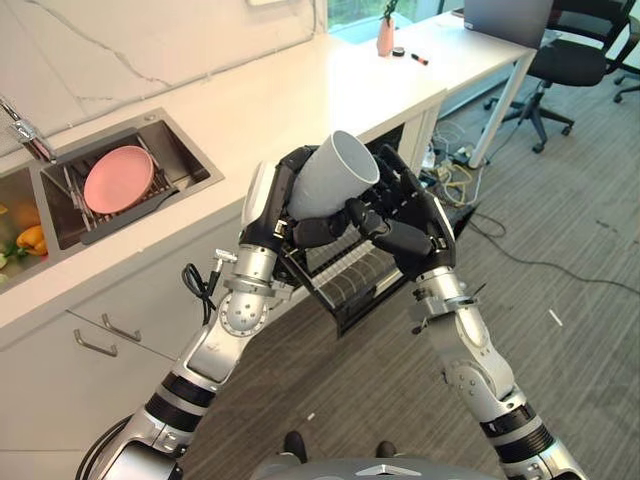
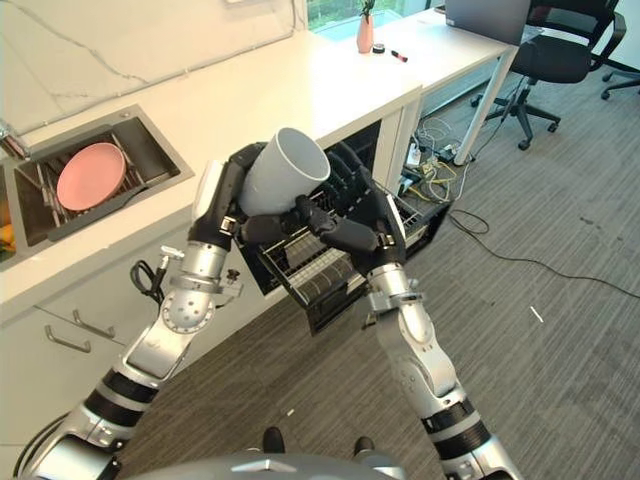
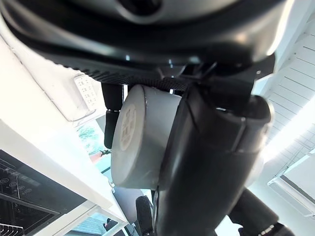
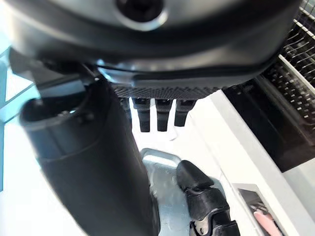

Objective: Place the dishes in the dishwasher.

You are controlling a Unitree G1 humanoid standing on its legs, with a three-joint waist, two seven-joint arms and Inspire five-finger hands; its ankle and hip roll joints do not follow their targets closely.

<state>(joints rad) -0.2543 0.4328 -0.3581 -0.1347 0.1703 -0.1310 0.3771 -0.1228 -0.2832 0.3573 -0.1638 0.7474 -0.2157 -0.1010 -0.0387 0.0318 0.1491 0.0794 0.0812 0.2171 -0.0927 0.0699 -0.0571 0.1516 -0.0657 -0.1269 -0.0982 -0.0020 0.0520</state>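
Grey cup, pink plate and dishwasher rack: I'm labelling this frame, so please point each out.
grey cup (image 1: 335, 178), left eye view, on its side wall.
pink plate (image 1: 118, 179), left eye view, on its face.
dishwasher rack (image 2: 335, 280), right eye view, on its front edge.

pulled-out dishwasher rack (image 1: 345, 275) open from above, grey cup (image 1: 330, 175) and both hands (image 1: 275, 205) (image 1: 405, 235) held over it (blocking the straight way down), white countertop (image 1: 250, 100) edge just behind, carpet floor (image 1: 560, 330) free alongside
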